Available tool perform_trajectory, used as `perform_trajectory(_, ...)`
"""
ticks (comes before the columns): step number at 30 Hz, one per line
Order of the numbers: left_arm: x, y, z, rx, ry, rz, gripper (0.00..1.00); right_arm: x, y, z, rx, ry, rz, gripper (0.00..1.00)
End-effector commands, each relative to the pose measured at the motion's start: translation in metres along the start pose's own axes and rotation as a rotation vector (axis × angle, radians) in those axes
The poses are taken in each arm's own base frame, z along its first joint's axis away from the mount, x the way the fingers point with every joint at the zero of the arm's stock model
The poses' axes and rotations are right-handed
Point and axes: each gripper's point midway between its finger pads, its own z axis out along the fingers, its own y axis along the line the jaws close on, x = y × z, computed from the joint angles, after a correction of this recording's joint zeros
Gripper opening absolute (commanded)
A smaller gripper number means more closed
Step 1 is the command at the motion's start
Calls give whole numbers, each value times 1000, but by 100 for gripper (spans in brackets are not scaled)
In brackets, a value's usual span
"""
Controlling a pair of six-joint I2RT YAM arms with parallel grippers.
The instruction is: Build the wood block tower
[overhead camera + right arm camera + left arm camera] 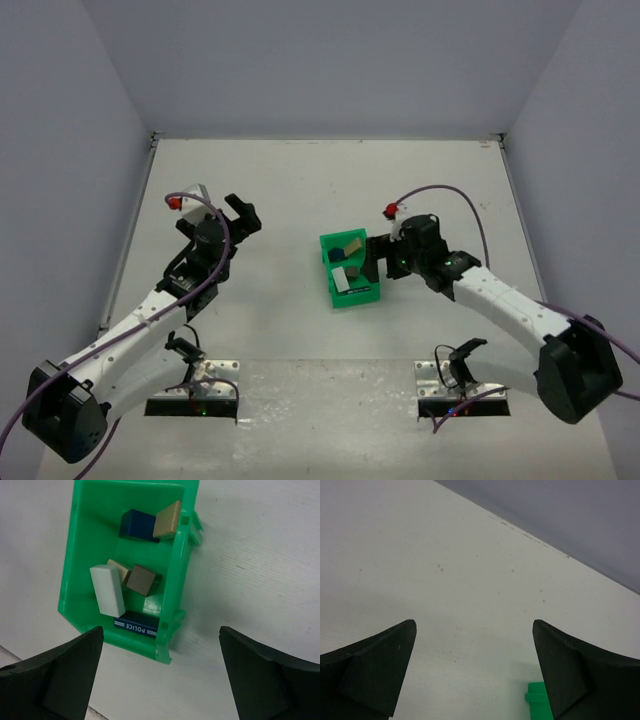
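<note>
Brightly and evenly lit from above, softly diffused. Faint, short shadows beneath the arms (130,330) on the pale desk (300,190) and along the inner wall of the green bin (70,570). Crisp on the blocks (142,579) in the right wrist view. Soft-edged and dark on the right claw (161,630) close to the lens.

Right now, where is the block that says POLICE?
In the right wrist view, the POLICE block lies inside the green bin at its near end, beside the white plank.
</note>
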Motion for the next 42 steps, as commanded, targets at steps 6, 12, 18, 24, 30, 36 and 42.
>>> perform_trajectory(6, -11, -5, 3, 6, -37, -32, 100, 11, -2, 44, 205, 137, -275, 67)
perform_trajectory(12, -12, -3, 3, -7, -39, -35, 100, -7, -20, 41, 370, 70, -265, 17)
perform_trajectory(18, -14, -2, 3, -11, -47, -41, 100, -45, -40, 12, 531, -57, -318, 4)
perform_trajectory(24, -14, 0, 1, -19, -47, -47, 100, -95, -67, -26, 808, -83, -513, 0)
perform_trajectory(30, -19, 3, -4, -19, -66, -63, 100, -96, -101, -55, 1145, 107, -695, 0)
perform_trajectory(36, -20, 6, -5, -29, -67, -61, 100, -82, -114, -67, 1353, 285, -741, 0)
perform_trajectory(42, -21, 7, -6, -36, -69, -61, 100, -100, -110, -105, 1544, 366, -819, 0)
